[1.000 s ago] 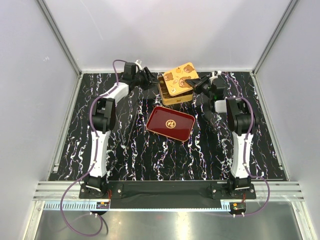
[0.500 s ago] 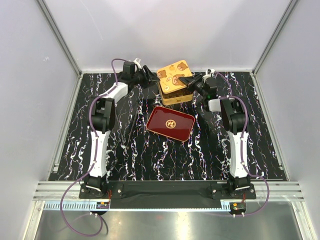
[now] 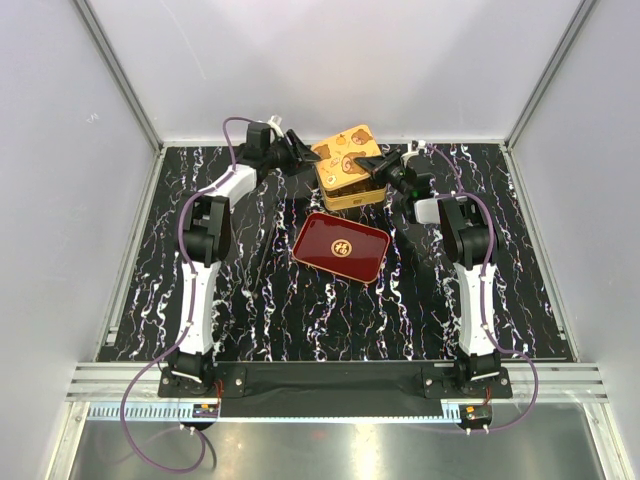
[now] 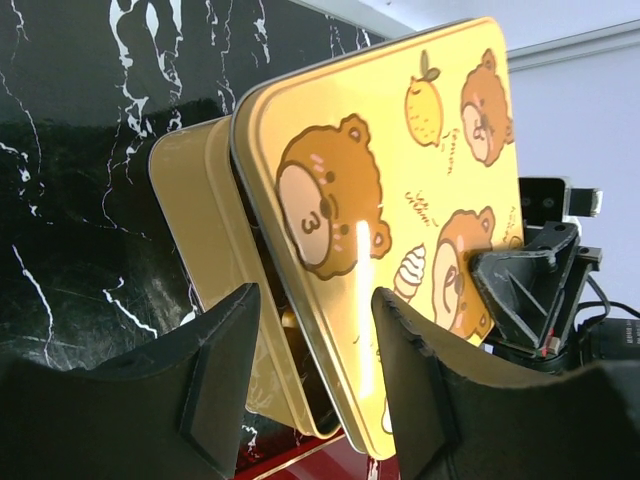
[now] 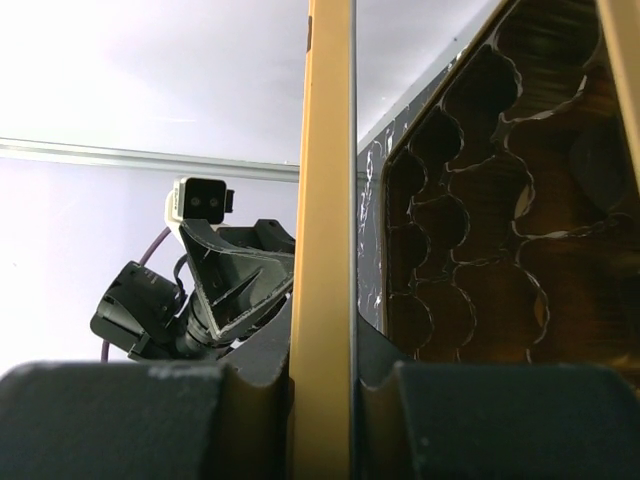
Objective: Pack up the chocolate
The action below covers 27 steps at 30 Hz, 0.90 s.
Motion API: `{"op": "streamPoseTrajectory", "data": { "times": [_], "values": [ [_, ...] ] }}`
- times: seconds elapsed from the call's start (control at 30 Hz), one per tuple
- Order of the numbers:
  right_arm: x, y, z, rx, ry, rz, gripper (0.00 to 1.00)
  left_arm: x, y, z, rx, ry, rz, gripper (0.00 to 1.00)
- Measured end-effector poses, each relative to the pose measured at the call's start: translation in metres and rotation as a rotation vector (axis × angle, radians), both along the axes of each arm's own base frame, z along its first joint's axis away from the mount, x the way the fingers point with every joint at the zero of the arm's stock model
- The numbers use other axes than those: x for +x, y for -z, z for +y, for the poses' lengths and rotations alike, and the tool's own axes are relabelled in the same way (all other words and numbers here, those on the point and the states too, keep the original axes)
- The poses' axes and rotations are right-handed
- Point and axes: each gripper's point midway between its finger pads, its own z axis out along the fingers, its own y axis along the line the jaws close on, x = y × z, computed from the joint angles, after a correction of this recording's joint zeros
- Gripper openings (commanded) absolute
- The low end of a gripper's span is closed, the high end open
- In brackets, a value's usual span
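Observation:
The square gold tin stands at the back centre of the table. Its gold lid, printed with bears, is held tilted above it. My right gripper is shut on the lid's right edge; its own view shows the jaws pinching the edge. The tin's dark brown divided cells show beside it; I cannot make out single chocolate pieces. My left gripper is open at the tin's left side. In its own view the left gripper has the lid's near edge and the tin wall between its open jaws without touching them.
The glossy red tray lies in front of the tin with a gold emblem at its centre and no pieces showing on it. White walls close the table at the back and sides. The right gripper shows behind the lid in the left wrist view.
The right gripper has carried the lid to the left, closer to the left gripper. The left arm has barely moved.

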Motion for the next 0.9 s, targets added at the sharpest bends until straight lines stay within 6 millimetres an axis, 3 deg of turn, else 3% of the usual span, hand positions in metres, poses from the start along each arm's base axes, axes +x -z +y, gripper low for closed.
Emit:
{"op": "streamPoseTrajectory", "data": {
  "times": [0.2,0.63,0.9],
  "values": [
    [-0.001,0.009,-0.002,-0.014,0.010,0.019,0.01,0.002,0.004,-0.001,-0.012,-0.005,0.006,0.52],
    [-0.005,0.023,-0.004,-0.028,0.016,0.057,0.04,0.000,0.040,-0.003,-0.023,-0.005,0.078,0.50],
    [-0.006,0.029,-0.006,-0.031,0.027,0.071,0.29,0.000,0.041,-0.008,-0.045,0.007,0.080,0.45]
  ]
}}
